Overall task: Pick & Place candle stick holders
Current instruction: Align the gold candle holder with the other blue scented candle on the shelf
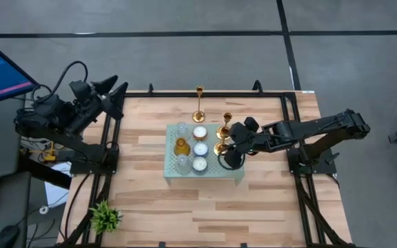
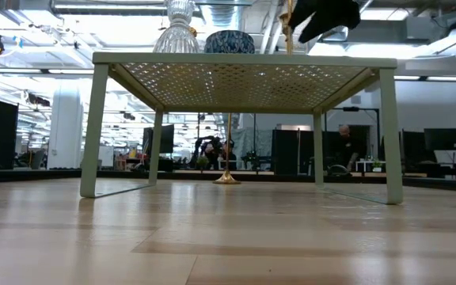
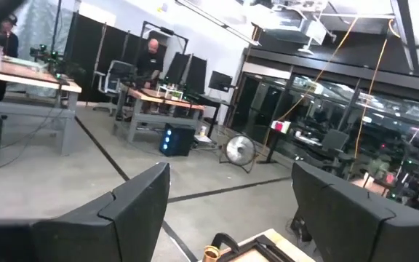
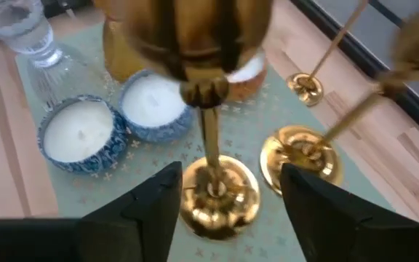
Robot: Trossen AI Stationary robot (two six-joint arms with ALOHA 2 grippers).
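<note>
Item: slim gold metal candlestick (image 4: 211,145) upright on your pale green perforated stand (image 1: 231,173), right gripper (image 4: 228,200) straddling its stem with fingers apart; just set down and released, so back away clear of it; left gripper (image 3: 228,211) idle, spread, far-left.

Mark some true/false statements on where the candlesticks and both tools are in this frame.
1. Two candlesticks stand on the green stand. True: one nearest the right tool, another beside it.
2. The third candlestick lies on its side. False: it stands upright on the table, beyond the stand.
3. The right tool is open around a candlestick's stem. True.
4. The left tool grips a candlestick. False: it is open and empty at the table's far left corner.
5. The white candles sit on the bare table. False: they sit on the stand.
</note>
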